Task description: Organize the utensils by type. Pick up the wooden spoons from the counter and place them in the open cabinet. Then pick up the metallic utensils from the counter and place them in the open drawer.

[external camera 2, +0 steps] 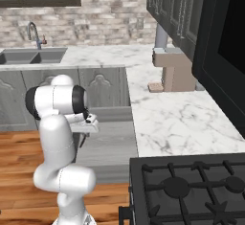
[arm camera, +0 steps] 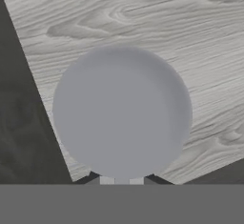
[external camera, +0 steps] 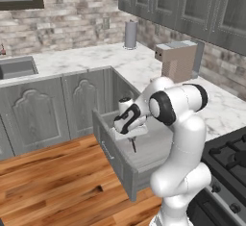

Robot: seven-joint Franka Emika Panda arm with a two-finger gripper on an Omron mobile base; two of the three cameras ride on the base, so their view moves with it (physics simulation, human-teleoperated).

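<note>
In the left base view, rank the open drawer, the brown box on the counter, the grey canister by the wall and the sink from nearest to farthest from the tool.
1. Open drawer: directly beneath the tool, which holds a metal spoon over it.
2. Brown box: on the counter, up and right.
3. Grey canister: back corner by the brick wall.
4. Sink: far left.

In the left base view the open drawer point(external camera: 144, 158) sits centre frame, the gripper point(external camera: 133, 145) with the spoon point(external camera: 133, 146) above it, the counter point(external camera: 139, 69) behind, upper right
</note>
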